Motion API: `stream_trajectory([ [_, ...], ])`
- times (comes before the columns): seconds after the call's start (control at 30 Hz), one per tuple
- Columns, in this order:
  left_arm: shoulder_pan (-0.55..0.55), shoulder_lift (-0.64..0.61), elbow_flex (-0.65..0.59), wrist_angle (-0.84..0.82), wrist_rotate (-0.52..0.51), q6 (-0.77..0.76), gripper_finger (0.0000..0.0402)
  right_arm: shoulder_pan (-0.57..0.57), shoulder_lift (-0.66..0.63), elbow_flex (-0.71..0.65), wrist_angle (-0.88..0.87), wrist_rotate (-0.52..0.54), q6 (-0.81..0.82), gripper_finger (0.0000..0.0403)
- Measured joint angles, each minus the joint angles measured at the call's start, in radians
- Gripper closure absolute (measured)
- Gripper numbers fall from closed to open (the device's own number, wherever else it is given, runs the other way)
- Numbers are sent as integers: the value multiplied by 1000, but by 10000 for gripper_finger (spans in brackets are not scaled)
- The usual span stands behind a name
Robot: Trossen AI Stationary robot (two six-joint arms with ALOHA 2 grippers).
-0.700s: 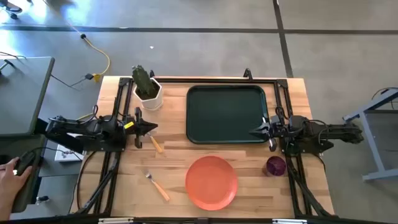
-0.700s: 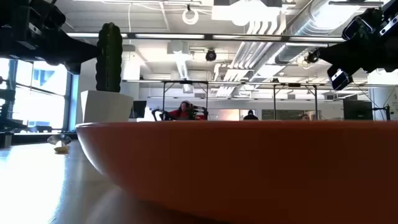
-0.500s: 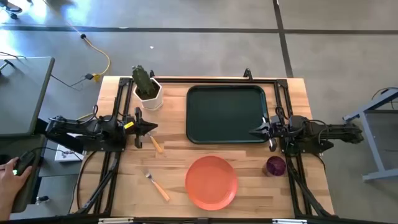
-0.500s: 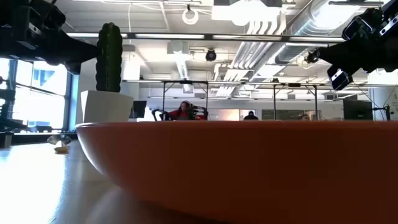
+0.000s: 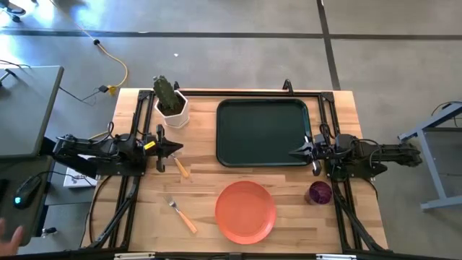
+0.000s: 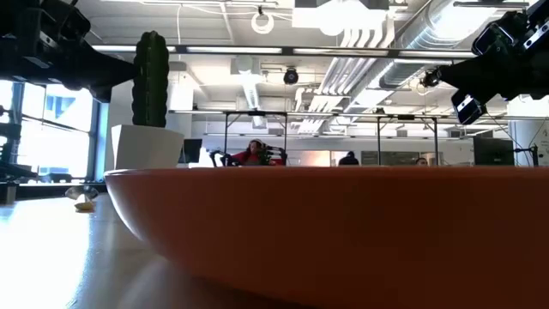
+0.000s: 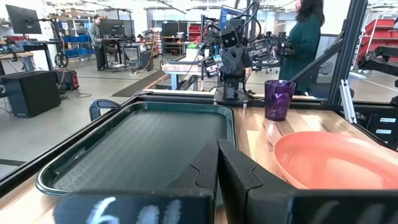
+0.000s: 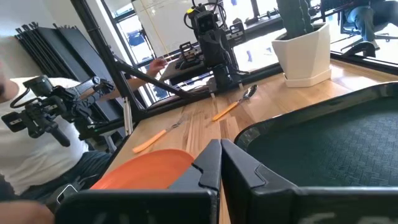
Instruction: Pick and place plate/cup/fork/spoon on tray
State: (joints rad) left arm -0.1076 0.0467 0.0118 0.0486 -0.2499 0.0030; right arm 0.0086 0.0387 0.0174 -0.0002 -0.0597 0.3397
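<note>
Only person's hand (image 5: 9, 232) shifted; spoon (image 5: 180, 167) beside left gripper (image 5: 178, 149).

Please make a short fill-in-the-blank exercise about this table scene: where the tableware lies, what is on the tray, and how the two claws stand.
1. The green tray holds ____ of the tableware.
2. The purple cup stands on the wood near the ____ claw.
3. The fork lies on the table to the ____ of the orange-red plate in the high view.
4. Both the left claw and the right claw are ____.

Missing words: none; right; left; shut
</note>
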Motion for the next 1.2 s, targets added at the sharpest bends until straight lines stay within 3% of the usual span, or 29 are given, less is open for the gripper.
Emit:
stream_trajectory([
  [1.2, 0, 12, 0, 0, 2, 0, 401, 0, 0, 0, 0, 0, 0, 403],
])
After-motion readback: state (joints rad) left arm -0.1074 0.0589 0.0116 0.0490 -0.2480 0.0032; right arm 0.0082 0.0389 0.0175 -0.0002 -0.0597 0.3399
